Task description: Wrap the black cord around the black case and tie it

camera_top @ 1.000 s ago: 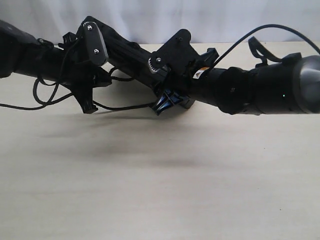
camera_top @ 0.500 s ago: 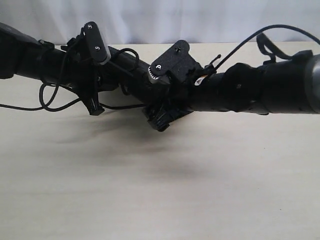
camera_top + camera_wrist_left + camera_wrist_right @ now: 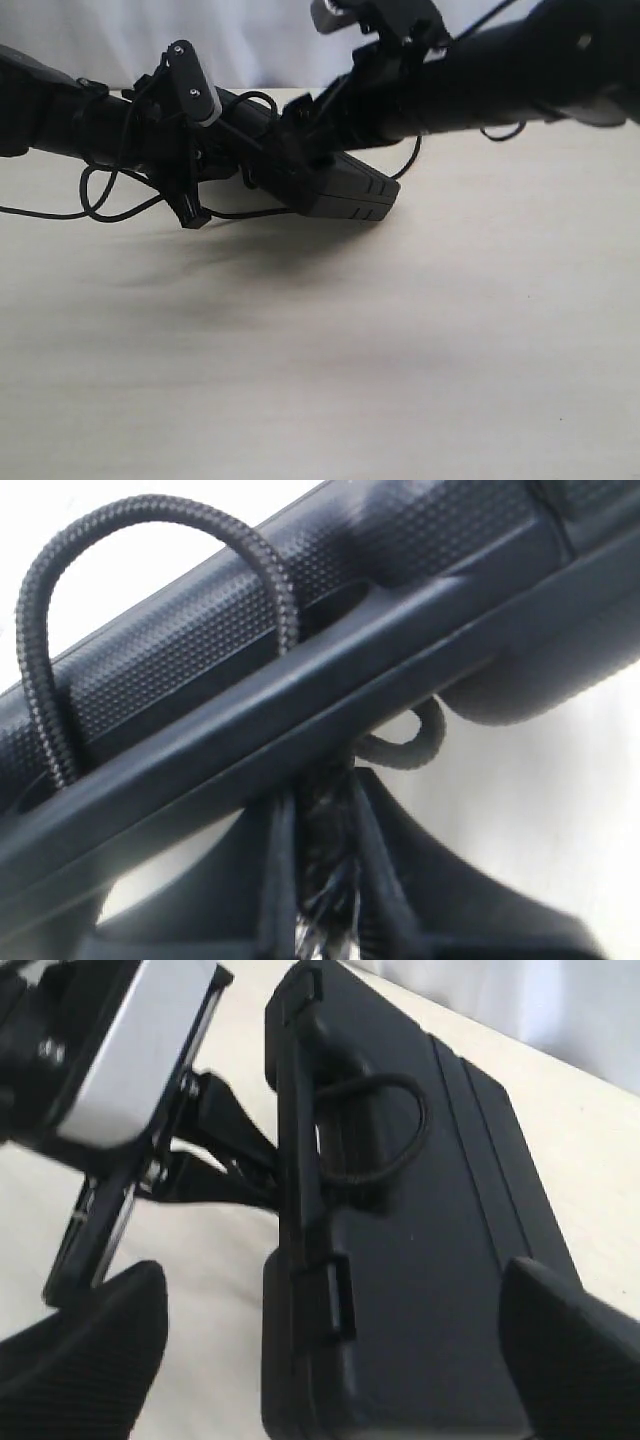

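Black on black makes this a hard read (arms, case and cord all share the shade). The case [image 3: 345,190] sits toward the back of the beige table [image 3: 400,360], a little left of middle in the exterior view. Both arms meet over it, and one rounded end shows clear of them. It does not lie flat.

The cord [image 3: 150,508] arches up over the grainy edge of the case by the handle slot and drops behind that edge. A short curl of it shows again under the case. The left gripper [image 3: 322,805] is clamped on the handle of the case: its two fingers stand close together with the handle pinched between them, holding the case up at a tilt. In the exterior view this gripper points slantwise to the right at the case, well above the table, and a thin line of cord runs from it toward the case.

The right gripper [image 3: 330,1300] is spread wide, its pads [image 3: 90,1360] far apart with the lid of the case seen between them. In that view the cord's loop lies against the lid beside the handle.
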You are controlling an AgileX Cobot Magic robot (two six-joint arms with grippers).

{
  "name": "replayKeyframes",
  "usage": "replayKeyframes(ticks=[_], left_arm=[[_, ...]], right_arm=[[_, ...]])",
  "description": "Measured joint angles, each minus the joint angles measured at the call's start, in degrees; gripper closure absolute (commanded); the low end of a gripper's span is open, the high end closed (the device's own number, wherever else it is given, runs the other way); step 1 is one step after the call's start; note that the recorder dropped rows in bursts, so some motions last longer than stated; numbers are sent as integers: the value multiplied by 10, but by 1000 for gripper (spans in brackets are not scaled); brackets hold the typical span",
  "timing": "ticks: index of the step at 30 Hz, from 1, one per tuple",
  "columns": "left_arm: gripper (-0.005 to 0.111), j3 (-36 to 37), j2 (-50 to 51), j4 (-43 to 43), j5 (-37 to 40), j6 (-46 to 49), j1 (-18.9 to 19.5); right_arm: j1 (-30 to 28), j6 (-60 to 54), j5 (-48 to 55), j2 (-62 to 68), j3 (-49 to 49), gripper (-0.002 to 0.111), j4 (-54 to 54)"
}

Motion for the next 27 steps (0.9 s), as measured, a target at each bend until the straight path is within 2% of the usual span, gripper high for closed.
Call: replayKeyframes(ticks=[4, 9, 12, 15, 19, 21, 22, 25, 26, 27], left_arm=[[107, 0, 0, 0, 0, 0, 0], [107, 0, 0, 0, 0, 0, 0], [107, 0, 0, 0, 0, 0, 0], [107, 0, 0, 0, 0, 0, 0], [107, 0, 0, 0, 0, 0, 0], [107, 0, 0, 0, 0, 0, 0], [107, 0, 0, 0, 0, 0, 0], [107, -1, 0, 0, 0, 0, 0], [107, -1, 0, -1, 0, 0, 0], [107, -1, 0, -1, 0, 0, 0]], right_arm=[[-36, 29, 109, 58, -122, 30, 2], [-81, 58, 249, 186, -290, 47, 2], [-86, 64, 305, 257, -372, 50, 5], [-86, 63, 323, 316, -434, 50, 24], [-86, 62, 321, 366, -473, 50, 38], [-86, 58, 310, 380, -480, 54, 40], [-86, 56, 304, 384, -481, 60, 40], [-86, 46, 297, 391, -481, 96, 50], [-85, 43, 297, 391, -483, 104, 53], [-83, 42, 297, 391, -484, 104, 55]])
